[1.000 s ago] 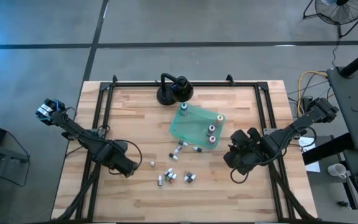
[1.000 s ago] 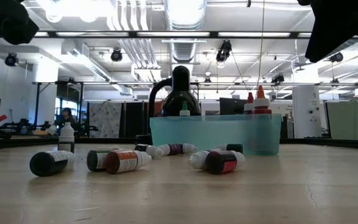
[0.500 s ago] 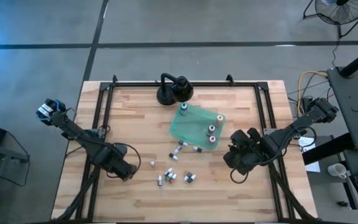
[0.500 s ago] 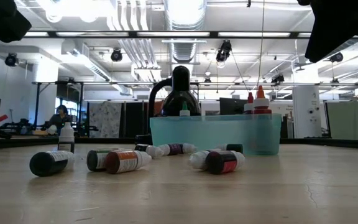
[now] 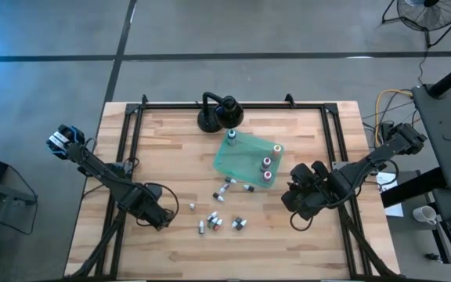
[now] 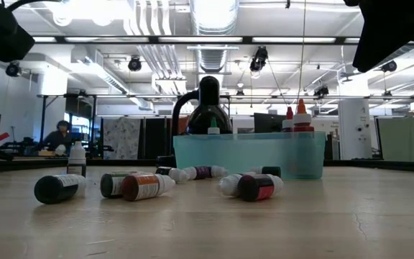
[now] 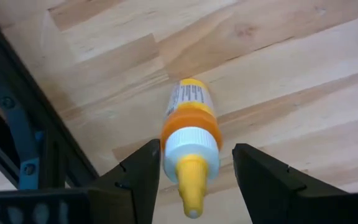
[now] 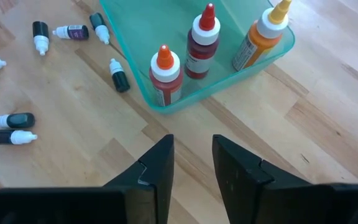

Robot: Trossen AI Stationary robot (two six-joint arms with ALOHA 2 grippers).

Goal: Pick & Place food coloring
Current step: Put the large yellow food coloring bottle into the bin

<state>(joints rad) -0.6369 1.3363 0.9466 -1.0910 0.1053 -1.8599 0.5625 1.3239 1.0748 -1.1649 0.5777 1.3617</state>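
Observation:
The food coloring is small bottles. Four stand upright in the clear green tray point(image 5: 249, 157), point(image 8: 185, 93). Several lie loose on the table point(image 5: 219, 221), point(image 6: 146, 185) in front of the tray. One yellow bottle with an orange band point(image 7: 190, 121) stands upright on its base at the left point(image 5: 192, 207), point(image 6: 77, 160). My left gripper point(image 7: 194, 186), point(image 5: 161, 219) hangs open above it, pointing down; the nozzle shows between the two fingers, and they do not touch it. My right gripper point(image 8: 192, 168), point(image 5: 290, 201) hovers right of the tray, narrowly open and holding nothing.
A black round-based stand point(image 5: 219, 113) rises at the far edge, behind the tray. Black frame rails point(image 5: 128, 149) run along the table's left, right and far sides. Bare wood lies toward the near edge point(image 5: 225, 254).

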